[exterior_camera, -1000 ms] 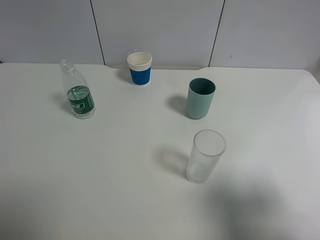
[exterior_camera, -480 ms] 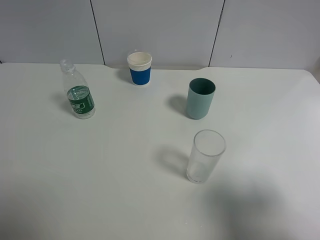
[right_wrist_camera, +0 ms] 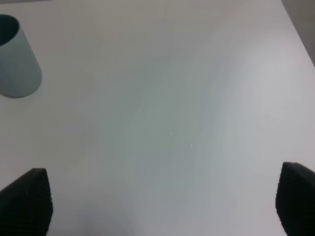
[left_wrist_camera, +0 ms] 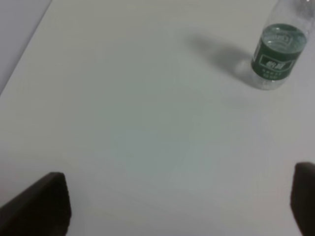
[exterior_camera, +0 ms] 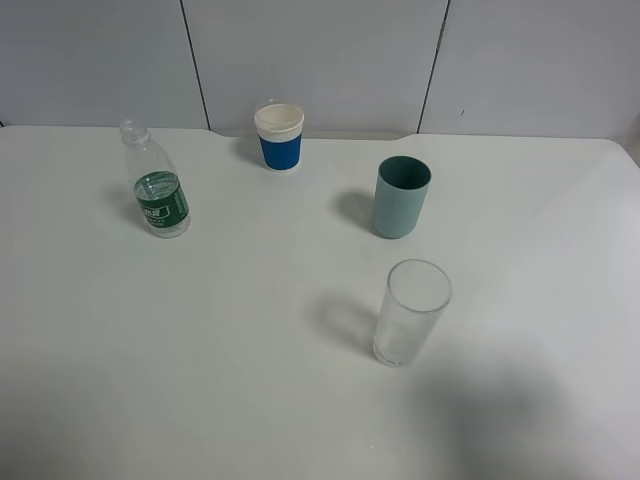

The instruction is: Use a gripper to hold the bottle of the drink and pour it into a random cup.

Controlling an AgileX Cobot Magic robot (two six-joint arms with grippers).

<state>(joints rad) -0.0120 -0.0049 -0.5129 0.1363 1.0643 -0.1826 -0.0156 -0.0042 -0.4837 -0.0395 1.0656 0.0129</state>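
The clear bottle (exterior_camera: 158, 185) with a green label band stands upright at the table's far left; it also shows in the left wrist view (left_wrist_camera: 279, 49). The white paper cup (exterior_camera: 279, 136) with a blue sleeve stands at the back middle. Neither gripper shows in the exterior high view. In the left wrist view my left gripper (left_wrist_camera: 179, 201) is open and empty, well short of the bottle, its dark fingertips (left_wrist_camera: 42, 204) wide apart. In the right wrist view my right gripper (right_wrist_camera: 165, 204) is open and empty over bare table.
A teal-green plastic cup (exterior_camera: 401, 197) stands right of middle and shows in the right wrist view (right_wrist_camera: 15, 59). A tall clear glass tumbler (exterior_camera: 410, 312) stands in front of it. The white table (exterior_camera: 200, 350) ends at a grey panelled wall (exterior_camera: 330, 55).
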